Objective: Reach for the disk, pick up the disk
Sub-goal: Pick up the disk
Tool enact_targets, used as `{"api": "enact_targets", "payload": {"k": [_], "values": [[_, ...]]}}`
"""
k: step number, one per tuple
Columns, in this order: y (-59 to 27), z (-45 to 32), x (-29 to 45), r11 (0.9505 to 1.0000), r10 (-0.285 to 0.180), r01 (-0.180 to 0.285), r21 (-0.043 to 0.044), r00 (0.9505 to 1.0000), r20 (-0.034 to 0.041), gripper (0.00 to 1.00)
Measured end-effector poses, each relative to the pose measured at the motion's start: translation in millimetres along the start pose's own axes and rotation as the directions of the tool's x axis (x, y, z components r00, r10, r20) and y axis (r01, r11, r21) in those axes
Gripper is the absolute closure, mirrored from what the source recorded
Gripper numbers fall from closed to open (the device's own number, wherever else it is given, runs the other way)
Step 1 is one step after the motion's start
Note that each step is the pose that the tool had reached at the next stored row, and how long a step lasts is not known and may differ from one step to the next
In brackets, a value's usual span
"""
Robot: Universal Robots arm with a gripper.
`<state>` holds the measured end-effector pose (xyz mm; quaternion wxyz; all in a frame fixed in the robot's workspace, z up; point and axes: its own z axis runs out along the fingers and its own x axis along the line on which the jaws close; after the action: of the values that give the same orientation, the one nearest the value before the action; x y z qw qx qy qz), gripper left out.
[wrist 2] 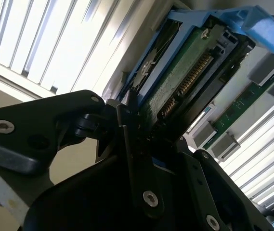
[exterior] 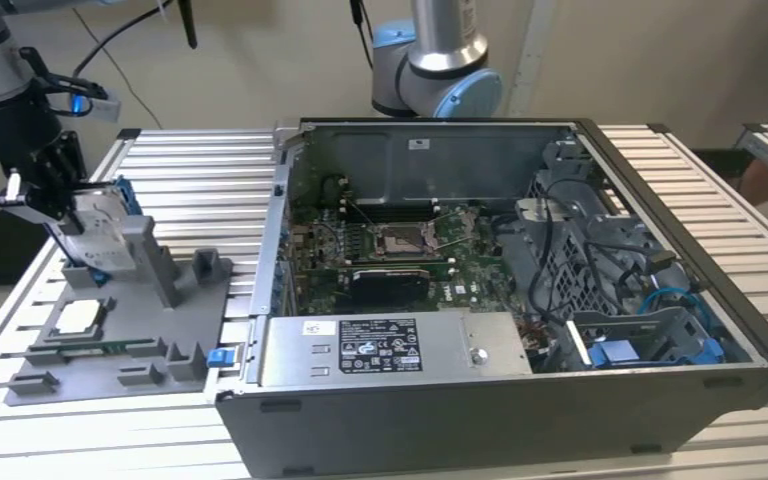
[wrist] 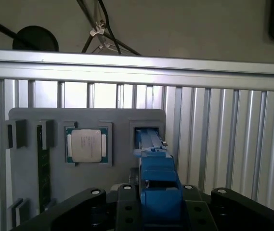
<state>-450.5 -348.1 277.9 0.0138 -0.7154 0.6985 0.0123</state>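
My gripper is clenched on the disk, which stands on edge over the slot at the far corner of the grey tray. I cannot tell whether its lower edge touches that tray. A square chip lies in another tray pocket.

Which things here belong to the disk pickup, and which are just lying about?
Job in hand:
- the disk, in its blue bracket
- the gripper, shut on the disk

Lying about:
- the grey tray
- the square chip seated in the tray
- the memory stick in the tray
- the open computer case
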Motion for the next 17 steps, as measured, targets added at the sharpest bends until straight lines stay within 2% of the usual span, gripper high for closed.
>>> {"api": "enact_targets", "payload": {"k": [17], "values": [[-0.1, -35.0, -1.3, 1.0, 0.0, 0.0, 0.0001, 1.0, 0.0, 1.0]]}}
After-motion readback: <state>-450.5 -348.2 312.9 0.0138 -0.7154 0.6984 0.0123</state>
